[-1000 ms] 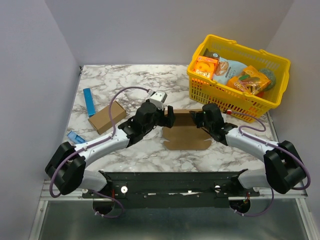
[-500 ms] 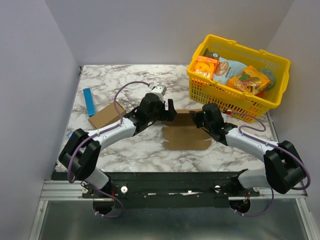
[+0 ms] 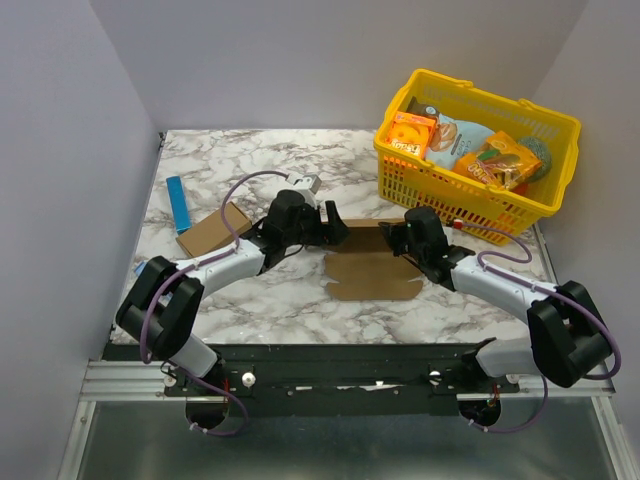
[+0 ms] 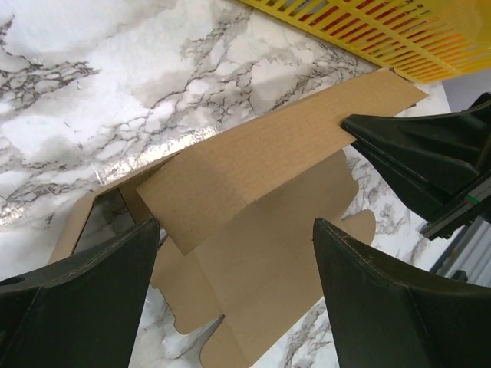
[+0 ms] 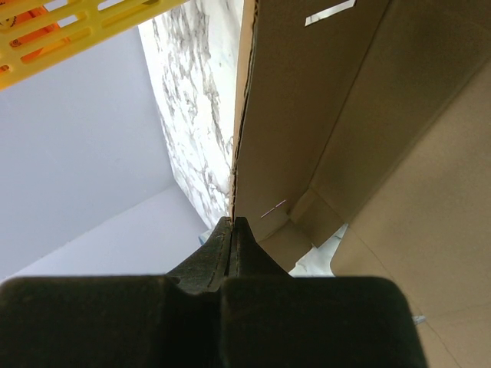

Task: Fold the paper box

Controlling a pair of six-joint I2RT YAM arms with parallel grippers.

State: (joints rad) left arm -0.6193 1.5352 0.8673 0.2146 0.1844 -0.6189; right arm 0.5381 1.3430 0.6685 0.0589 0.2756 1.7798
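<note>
– Cardboard of the paper box (image 3: 372,268) looks thin and light to me, stiff in the panels but ready to bend at the creases. Where does it lie?
– In the middle of the table (image 3: 260,300), between the two arms and near the yellow basket (image 3: 455,200). Most of it is flat, and the far panel stands up.
– Where should one take it?
– At the edge of a panel, close to a crease, I think. A pinch in the middle could dent it.
– And the arms?
– The right gripper (image 5: 232,230) reaches in low from the right, its jaws pressed together on the end of the raised panel. The left gripper (image 4: 234,230) is low at the left end, fingers wide apart, holding nothing and pointing at that panel.
</note>
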